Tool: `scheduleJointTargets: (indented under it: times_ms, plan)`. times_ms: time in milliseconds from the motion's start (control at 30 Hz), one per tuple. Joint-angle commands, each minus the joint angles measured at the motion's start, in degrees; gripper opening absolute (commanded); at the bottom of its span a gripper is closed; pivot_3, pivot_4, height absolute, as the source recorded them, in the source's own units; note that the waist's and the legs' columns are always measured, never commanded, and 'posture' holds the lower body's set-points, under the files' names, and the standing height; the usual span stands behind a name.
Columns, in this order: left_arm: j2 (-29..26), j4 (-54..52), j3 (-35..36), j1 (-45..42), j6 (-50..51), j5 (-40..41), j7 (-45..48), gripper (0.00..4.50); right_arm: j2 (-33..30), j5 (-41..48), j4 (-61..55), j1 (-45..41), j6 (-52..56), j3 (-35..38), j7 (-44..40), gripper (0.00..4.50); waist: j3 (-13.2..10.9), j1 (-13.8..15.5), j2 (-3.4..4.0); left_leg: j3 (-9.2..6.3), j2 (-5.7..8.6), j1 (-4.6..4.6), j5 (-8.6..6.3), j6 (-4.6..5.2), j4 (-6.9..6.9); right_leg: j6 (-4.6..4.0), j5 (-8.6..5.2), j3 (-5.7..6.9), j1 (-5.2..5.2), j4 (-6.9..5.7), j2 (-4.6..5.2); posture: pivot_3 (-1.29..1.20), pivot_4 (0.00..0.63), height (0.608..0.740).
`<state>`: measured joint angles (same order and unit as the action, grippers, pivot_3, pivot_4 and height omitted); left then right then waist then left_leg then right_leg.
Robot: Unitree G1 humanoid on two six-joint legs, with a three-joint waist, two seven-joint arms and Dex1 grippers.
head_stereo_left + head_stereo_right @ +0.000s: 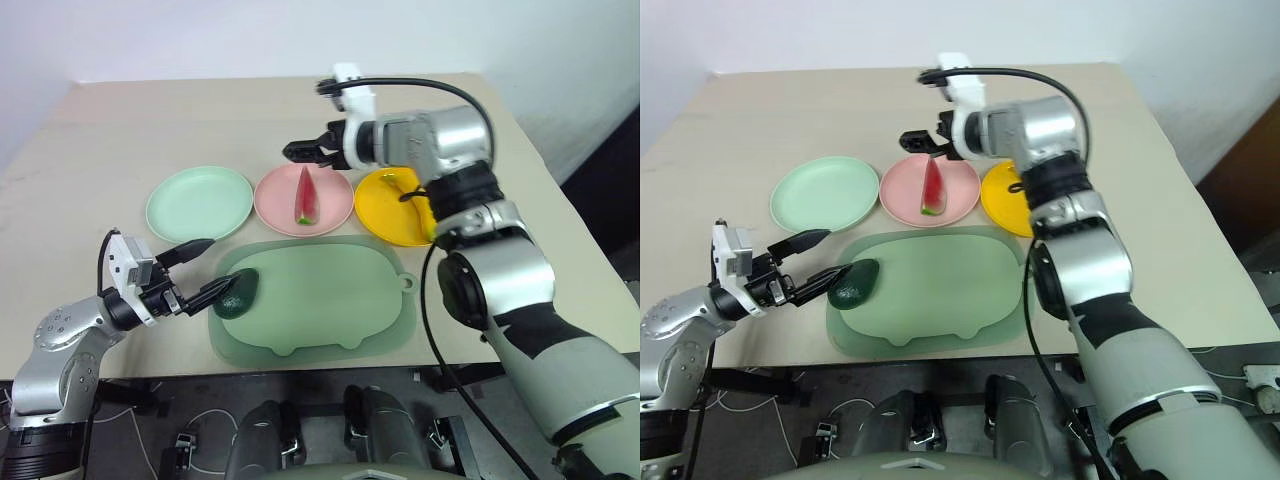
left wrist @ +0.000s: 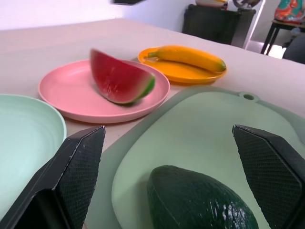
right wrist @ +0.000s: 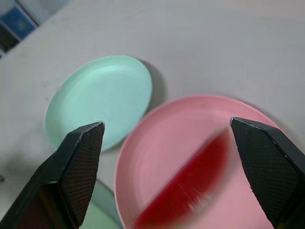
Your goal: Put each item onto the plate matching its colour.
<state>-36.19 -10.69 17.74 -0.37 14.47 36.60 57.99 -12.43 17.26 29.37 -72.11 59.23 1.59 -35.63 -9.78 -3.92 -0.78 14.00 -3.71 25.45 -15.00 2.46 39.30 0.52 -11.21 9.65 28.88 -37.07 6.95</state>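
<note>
Leaving the watermelon wedge (image 1: 306, 195) on the pink plate (image 1: 275, 207), the right pincer (image 1: 306, 152) gapes empty; the left pincer (image 1: 197, 270), wide open around the avocado (image 1: 238, 293), must close, then carry it to the mint green plate (image 1: 198, 202).

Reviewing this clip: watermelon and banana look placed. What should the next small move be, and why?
Probably close the left gripper on the avocado. Its open fingers already flank the fruit, which lies on the pale green mat, while the mint green plate holds nothing. The watermelon wedge sits on the pink plate and the banana on the yellow-orange plate. The right gripper is open above the pink plate.
</note>
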Motion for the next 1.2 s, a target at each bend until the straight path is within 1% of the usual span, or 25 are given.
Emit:
scheduleJointTargets:
  times_ms: [33, 100, 167, 300, 467, 600, 700, 800, 933, 1067, 1200]
  plan:
    - [-1.0, -2.6, 1.9, 0.5, -0.2, 1.2, 0.1, 4.50, 0.1, 5.3, -20.1, 7.4, 0.7, 5.1, 2.2, 4.48, 0.0, -0.1, 0.01, 0.00, 0.00, -0.01, 0.00, 0.00, -0.01, 0.00, 0.00, 0.00, 0.01, -0.03, -0.01, 0.00, 0.150, 0.696]
    - [-1.2, -2.6, 2.3, 0.9, -0.3, 1.3, 0.3, 4.50, -0.3, 6.4, -28.3, 13.1, -1.2, 5.7, 2.6, 4.48, 0.0, -0.1, 0.02, 0.02, -0.02, -0.01, 0.02, -0.03, -0.04, 0.00, 0.00, 0.00, 0.05, -0.05, -0.05, 0.00, 0.150, 0.696]
    - [-1.3, -2.6, 2.6, 1.3, -0.3, 1.4, 0.6, 4.50, -0.4, 7.4, -33.2, 17.0, -2.4, 5.6, 2.7, 4.48, 0.0, -0.1, 0.02, 0.04, -0.02, -0.02, 0.03, -0.04, -0.06, 0.00, 0.00, 0.00, 0.05, -0.04, -0.09, 0.00, 0.150, 0.696]
    - [-1.3, -4.3, 2.9, 2.6, 0.2, 1.7, 0.2, 4.50, -2.7, 11.0, -46.5, 30.0, -6.3, 4.8, -1.0, 4.48, 0.0, 0.3, 0.00, 0.02, -0.02, -0.06, 0.02, -0.05, -0.08, -0.01, -0.02, 0.01, -0.03, 0.04, -0.08, 0.00, 0.150, 0.696]
    - [-1.5, -6.0, 3.6, 3.6, 1.3, 2.6, -0.6, 4.50, -4.4, 11.3, -54.0, 39.4, -12.3, 1.2, -2.7, 4.48, 0.0, 0.4, 0.00, 0.03, -0.01, -0.07, 0.03, -0.07, -0.08, -0.16, -0.11, 0.00, -0.05, 0.13, -0.08, 0.00, 0.150, 0.696]
    - [-1.6, -6.5, 3.9, 4.2, 1.5, 2.8, -0.8, 4.50, -4.5, 12.6, -56.3, 43.9, -16.2, 1.0, -3.1, 4.48, 0.0, 0.5, 0.00, 0.03, -0.01, -0.09, 0.03, -0.07, -0.09, -0.18, -0.12, 0.00, -0.05, 0.14, -0.09, 0.00, 0.150, 0.696]
    - [-1.6, -6.1, 3.5, 5.0, 0.7, 1.9, -0.6, 4.50, -6.6, 9.5, -54.5, 47.7, -21.1, -0.2, -3.8, 4.48, 0.0, 0.8, 0.00, 0.02, -0.01, -0.09, 0.03, -0.07, -0.09, -0.20, -0.13, 0.00, -0.06, 0.17, -0.09, 0.00, 0.150, 0.696]
    - [-1.8, -4.3, 4.6, 5.8, 0.3, 2.4, 0.6, 4.50, -7.9, 7.6, -53.1, 50.1, -25.7, -1.6, -4.3, 4.48, 0.0, 1.3, 0.00, 0.02, -0.01, -0.09, 0.03, -0.07, -0.09, -0.22, -0.14, 0.00, -0.10, 0.30, -0.09, 0.00, 0.150, 0.696]
    - [-1.6, -2.9, 5.1, 6.8, -0.9, 1.6, 1.2, 4.50, -9.5, 6.9, -52.7, 52.1, -29.1, -2.4, -5.6, 4.48, 0.0, 1.4, 0.00, 0.01, -0.02, -0.08, 0.02, -0.06, -0.13, -0.24, -0.15, 0.01, -0.12, 0.44, -0.12, 0.00, 0.150, 0.696]
    - [-0.9, -3.9, 4.6, 8.3, -1.2, 1.4, 0.8, 4.50, -11.1, 5.1, -52.4, 53.7, -31.8, -4.7, -6.8, 4.48, 0.0, 1.4, 0.00, -0.03, -0.03, -0.08, 0.02, -0.06, -0.15, -0.25, -0.15, 0.02, -0.15, 0.51, -0.12, 0.00, 0.150, 0.696]
    - [-0.2, -6.1, 3.3, 9.1, -0.6, 1.5, -0.4, 4.50, -11.8, 5.6, -52.9, 54.0, -31.7, -5.3, -7.0, 4.48, 0.0, 1.4, -0.01, -0.05, -0.03, -0.08, 0.02, -0.05, -0.17, -0.26, -0.15, 0.03, -0.18, 0.59, -0.13, 0.00, 0.150, 0.696]
